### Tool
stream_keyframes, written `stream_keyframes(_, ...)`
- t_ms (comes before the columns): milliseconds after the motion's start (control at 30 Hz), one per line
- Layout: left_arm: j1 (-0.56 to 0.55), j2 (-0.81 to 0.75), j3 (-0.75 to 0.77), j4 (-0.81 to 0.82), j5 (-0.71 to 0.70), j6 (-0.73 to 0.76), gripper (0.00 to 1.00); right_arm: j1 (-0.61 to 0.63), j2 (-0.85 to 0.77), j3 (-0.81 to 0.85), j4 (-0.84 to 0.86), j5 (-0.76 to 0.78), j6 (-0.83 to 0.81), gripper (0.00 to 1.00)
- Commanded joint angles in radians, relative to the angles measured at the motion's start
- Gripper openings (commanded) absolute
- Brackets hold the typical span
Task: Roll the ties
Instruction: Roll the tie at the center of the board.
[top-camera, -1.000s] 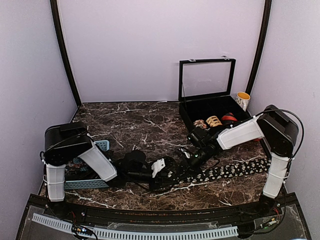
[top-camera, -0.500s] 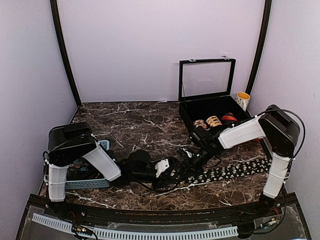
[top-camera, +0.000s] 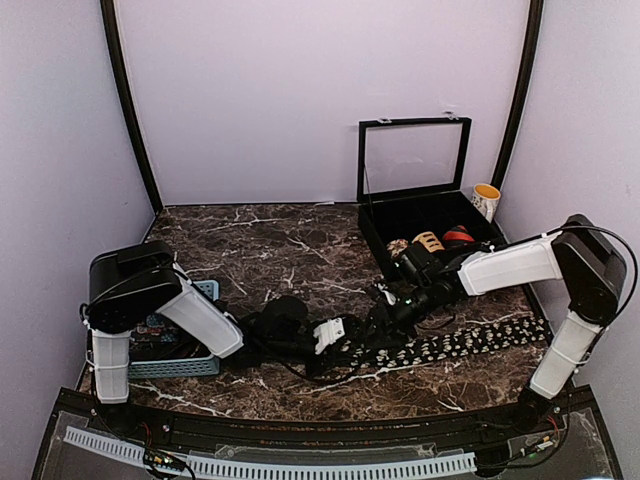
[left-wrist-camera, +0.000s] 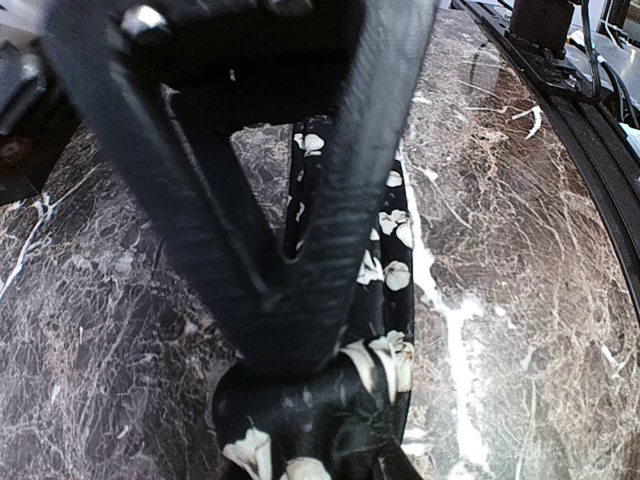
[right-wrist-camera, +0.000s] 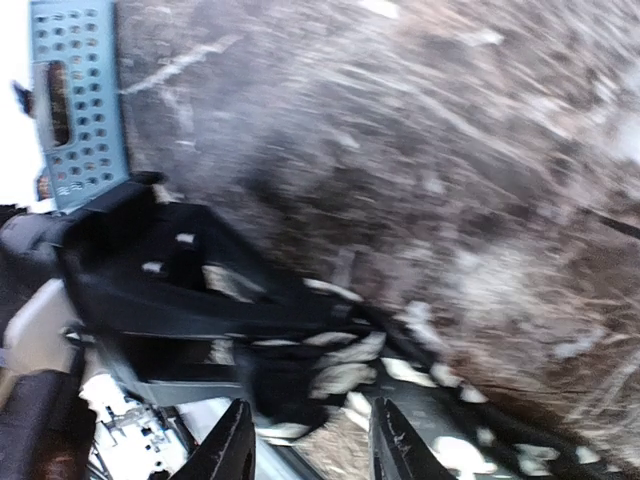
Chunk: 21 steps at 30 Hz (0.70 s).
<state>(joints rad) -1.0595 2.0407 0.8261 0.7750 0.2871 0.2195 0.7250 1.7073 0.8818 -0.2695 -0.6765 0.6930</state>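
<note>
The right tool is farther right than before, jaws parting (released), while the left tool is clenching the rolled end of the tie near the front edge of the table, anchoring the coil.

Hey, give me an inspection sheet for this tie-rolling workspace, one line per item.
Surface: dark marble tabletop, veined white.
Job's things: printed tie stretched along the near right, one end bunched at the grippers; tan coil and red coil inside the case.
Clutter: blue basket at left; open case; cup at back right.
Grippers: left gripper closed on the tie's bunched end; right gripper open beside it.
Cables: black cable looped over the right arm.
Surroundings: lilac walls; nothing else seen.
</note>
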Motion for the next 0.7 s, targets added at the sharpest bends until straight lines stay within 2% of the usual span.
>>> stream_keyframes(0,-0.011,0.043,-0.028,-0.29,-0.026,0.031,0.25,0.018,-0.014,0.015,0.07,-0.055,0.055,0.4)
stream_keyframes(167,-0.011,0.046,-0.028,-0.293,-0.03,0.038,0.25,0.026,0.011,0.028,0.056,-0.061,0.049,0.36)
stream_keyframes(433,-0.01,0.043,-0.026,-0.288,-0.029,0.025,0.27,0.036,0.06,0.021,0.005,-0.048,-0.005,0.16)
stream_keyframes(500,-0.011,0.04,-0.028,-0.277,-0.024,0.018,0.29,0.036,0.061,0.017,0.002,-0.04,-0.016,0.06)
stream_keyframes(533,-0.01,0.038,-0.03,-0.271,-0.026,0.007,0.3,0.035,0.063,0.017,-0.004,-0.035,-0.023,0.01)
stream_keyframes(600,-0.01,0.026,-0.038,-0.245,-0.03,-0.009,0.34,0.036,0.064,0.019,-0.011,-0.025,-0.033,0.0)
stream_keyframes(667,-0.01,0.006,-0.054,-0.204,-0.047,-0.027,0.43,0.034,0.065,0.018,-0.011,-0.013,-0.036,0.0)
